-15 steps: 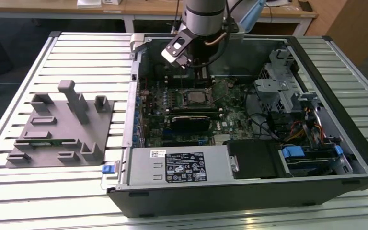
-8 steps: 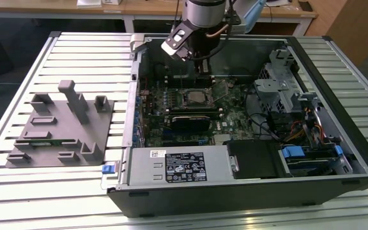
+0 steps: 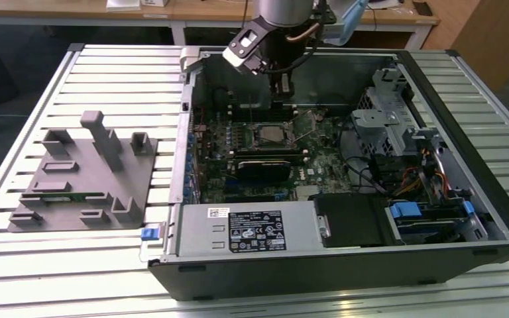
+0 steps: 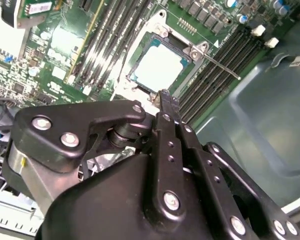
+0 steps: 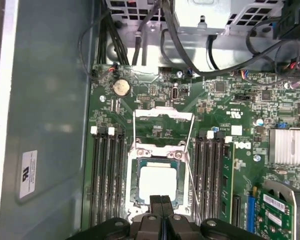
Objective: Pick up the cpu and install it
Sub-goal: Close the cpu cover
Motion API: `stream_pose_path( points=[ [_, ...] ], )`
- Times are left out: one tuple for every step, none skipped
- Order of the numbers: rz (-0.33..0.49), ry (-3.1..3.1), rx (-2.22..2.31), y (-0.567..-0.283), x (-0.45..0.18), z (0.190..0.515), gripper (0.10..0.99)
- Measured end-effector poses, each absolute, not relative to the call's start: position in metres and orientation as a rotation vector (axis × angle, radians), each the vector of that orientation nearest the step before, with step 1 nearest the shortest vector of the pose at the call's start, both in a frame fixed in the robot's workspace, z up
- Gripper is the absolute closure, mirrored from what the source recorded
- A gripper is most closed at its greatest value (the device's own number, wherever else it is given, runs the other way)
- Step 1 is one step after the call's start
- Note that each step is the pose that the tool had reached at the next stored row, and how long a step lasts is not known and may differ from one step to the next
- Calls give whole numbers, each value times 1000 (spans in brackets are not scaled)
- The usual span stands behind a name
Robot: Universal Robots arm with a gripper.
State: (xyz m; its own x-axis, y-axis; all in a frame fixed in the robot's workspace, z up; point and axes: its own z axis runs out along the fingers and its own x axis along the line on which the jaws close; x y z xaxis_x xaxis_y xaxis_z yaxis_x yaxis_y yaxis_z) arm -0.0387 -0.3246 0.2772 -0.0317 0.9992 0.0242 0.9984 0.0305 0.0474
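The cpu [image 5: 159, 182] is a small square chip with a silvery-white top, lying flat in the open motherboard socket [image 5: 132, 187]. It also shows in the second wrist view as the cpu [image 4: 159, 67] and in the exterior view as the cpu [image 3: 272, 136]. The socket's metal load frame [image 5: 162, 116] is swung open and its thin lever [image 5: 191, 170] stands free. My gripper [image 5: 160, 201] hangs above the socket's edge with its two black fingers pressed together and nothing between them. The gripper [image 3: 278, 99] is inside the open computer case, above the board.
The motherboard [image 3: 312, 165] lies in an open black computer case [image 3: 466, 93]. Memory slots [image 5: 105, 175] flank the socket. A power supply [image 3: 246, 228] and drive cage [image 3: 387, 126] with cables crowd the case. A grey plastic fixture [image 3: 87, 175] with upright blocks stands on the slatted table at the exterior view's left.
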Motion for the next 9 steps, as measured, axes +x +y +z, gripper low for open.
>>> stream_pose_path(
  points=[
    [80,2244,2175,-327,-39,277,980],
    [80,2244,2175,-329,-39,277,980],
    [79,2244,2175,-331,-39,277,980],
    [79,2243,2175,-333,-39,277,980],
    [80,2243,2175,-335,-39,277,980],
    [79,2243,2176,-337,-38,277,980],
    [78,2244,2176,-338,-37,277,980],
    [77,2245,2177,-338,-35,277,980],
    [75,2245,2178,-338,-32,276,980]
  ],
)
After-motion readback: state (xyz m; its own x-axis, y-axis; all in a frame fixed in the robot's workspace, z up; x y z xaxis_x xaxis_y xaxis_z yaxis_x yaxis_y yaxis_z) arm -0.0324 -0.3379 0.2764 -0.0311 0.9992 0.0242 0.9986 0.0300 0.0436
